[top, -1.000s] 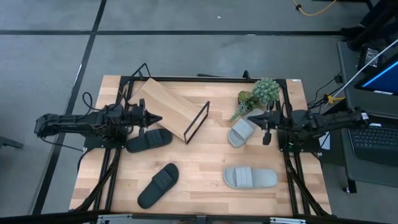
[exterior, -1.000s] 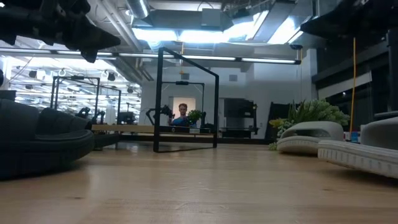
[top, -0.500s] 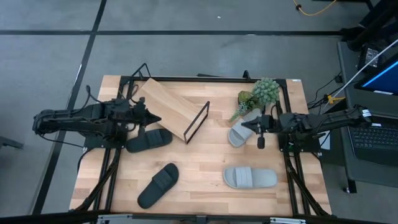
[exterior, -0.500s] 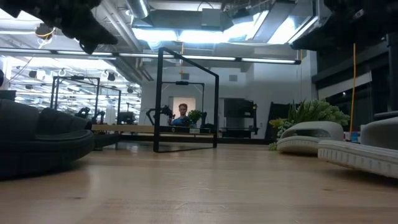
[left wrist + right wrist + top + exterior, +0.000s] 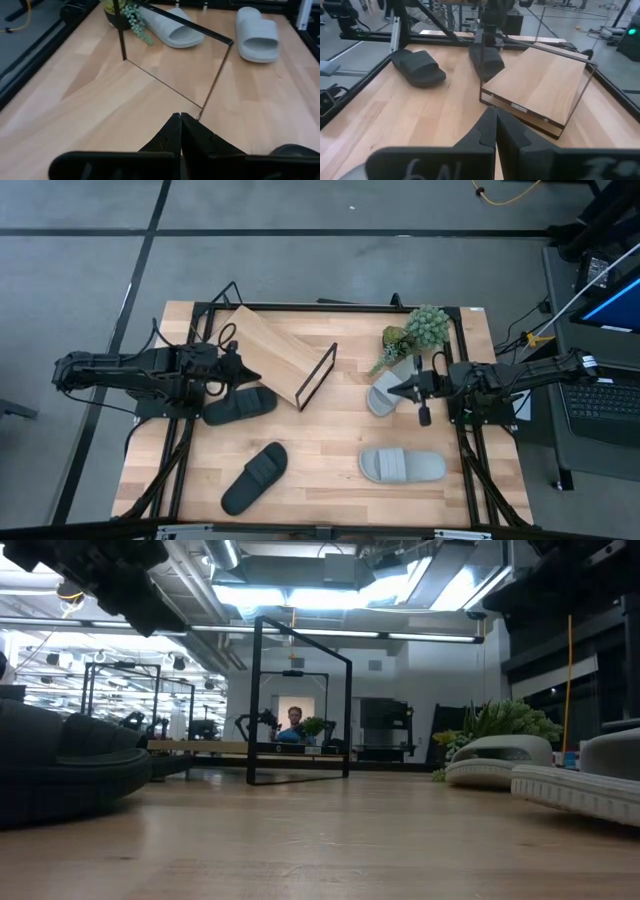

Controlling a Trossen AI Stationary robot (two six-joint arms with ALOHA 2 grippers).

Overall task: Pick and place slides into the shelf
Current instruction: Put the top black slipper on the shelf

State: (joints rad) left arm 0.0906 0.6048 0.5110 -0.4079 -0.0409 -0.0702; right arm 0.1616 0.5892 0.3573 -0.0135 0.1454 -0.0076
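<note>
The shelf's light plank sits askew at the table's far left, with black wire end loops. One black slide lies just near of it and another near the front edge. A grey slide lies by the plant, and a second one lies nearer the front. My left gripper is shut and hovers over the plank's near-left edge. My right gripper is shut and held high above the far grey slide.
A potted green plant stands at the far right, beside the far grey slide. Black frame rails run along both table sides. Bare wood lies open in the table's middle. A laptop sits off the right edge.
My right gripper has moved toward the table's left and slightly nearer, and now stands over the far grey slide. My left gripper has stayed nearly in place. No slide and no part of the shelf has moved.
</note>
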